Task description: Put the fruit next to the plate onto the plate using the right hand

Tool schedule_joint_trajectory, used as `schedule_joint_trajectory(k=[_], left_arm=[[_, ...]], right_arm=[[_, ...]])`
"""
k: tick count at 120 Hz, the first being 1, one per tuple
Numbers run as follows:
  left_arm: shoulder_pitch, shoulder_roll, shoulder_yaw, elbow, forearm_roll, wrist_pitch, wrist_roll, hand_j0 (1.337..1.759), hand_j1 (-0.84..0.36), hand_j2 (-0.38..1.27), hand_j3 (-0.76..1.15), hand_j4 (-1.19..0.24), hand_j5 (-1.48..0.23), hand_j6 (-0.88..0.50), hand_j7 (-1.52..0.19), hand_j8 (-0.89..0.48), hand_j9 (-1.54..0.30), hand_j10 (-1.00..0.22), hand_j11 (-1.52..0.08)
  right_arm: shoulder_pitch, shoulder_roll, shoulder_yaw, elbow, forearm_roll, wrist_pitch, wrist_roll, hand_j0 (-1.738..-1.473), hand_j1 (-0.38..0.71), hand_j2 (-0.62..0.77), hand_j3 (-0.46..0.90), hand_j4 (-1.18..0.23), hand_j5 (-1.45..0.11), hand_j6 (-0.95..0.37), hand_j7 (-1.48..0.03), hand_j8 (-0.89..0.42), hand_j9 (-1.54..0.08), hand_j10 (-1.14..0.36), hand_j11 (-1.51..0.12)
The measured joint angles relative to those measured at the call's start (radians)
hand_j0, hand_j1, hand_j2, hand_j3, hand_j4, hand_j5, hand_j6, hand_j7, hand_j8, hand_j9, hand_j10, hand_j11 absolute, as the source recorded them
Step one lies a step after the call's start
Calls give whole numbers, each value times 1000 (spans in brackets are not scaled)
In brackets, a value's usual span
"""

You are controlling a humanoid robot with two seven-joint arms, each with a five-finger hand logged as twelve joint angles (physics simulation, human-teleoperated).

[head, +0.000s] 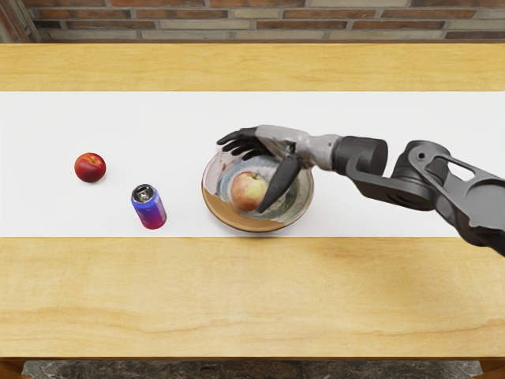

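- wooden table [252, 292] with a white strip [410, 110] running from the left edge to the right edge. everything sits on that strip.
- right arm [426, 178] comes in from the right edge. no left arm in the shot.
- plate [237, 221] is about mid-strip, close to the strip's near edge.
- right hand [272, 146] hovers over the plate's far rim. the fingers [237, 142] are spread out flat and not wrapped round anything. the thumb hangs down at the fruit's right side, and i can't tell if it's touching.
- can [148, 206] stands upright left of the plate, near the strip's near edge.
- fruit [249, 190], yellowish-red, is inside the plate, roughly centred.
- red fruit [90, 167] sits toward the left edge, well apart from the plate.
- my read: this is the let-go step, placing looks done. the next move just needs a clean lift up and away without the thumb nudging the fruit.
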Motion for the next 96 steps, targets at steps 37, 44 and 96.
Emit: schedule_joint_trajectory(k=[37, 44, 96], left_arm=[[0, 0, 0, 0, 0, 0, 0, 1658, 55, 49, 0, -245, -318, -245, -318, -245, -318, -245, -318], [0, 0, 0, 0, 0, 0, 0, 1658, 55, 49, 0, -245, -318, -245, -318, -245, -318, -245, -318], [0, 0, 0, 0, 0, 0, 0, 1658, 55, 49, 0, -245, -318, -245, -318, -245, -318, -245, -318]], right_arm=[[17, -196, 15, 17, 461, 197, -1, -1658, -274, -1, 0, -77, -101, -76, -100, -66, -101, -66, -102], [18, -250, 14, 17, 553, 212, -4, -1658, -282, -3, 0, -67, -88, -66, -87, -59, -87, -59, -88], [-42, -540, -2, 16, 909, 233, -121, -1658, -306, -5, 0, -37, -49, -37, -49, -36, -49, -36, -49]])
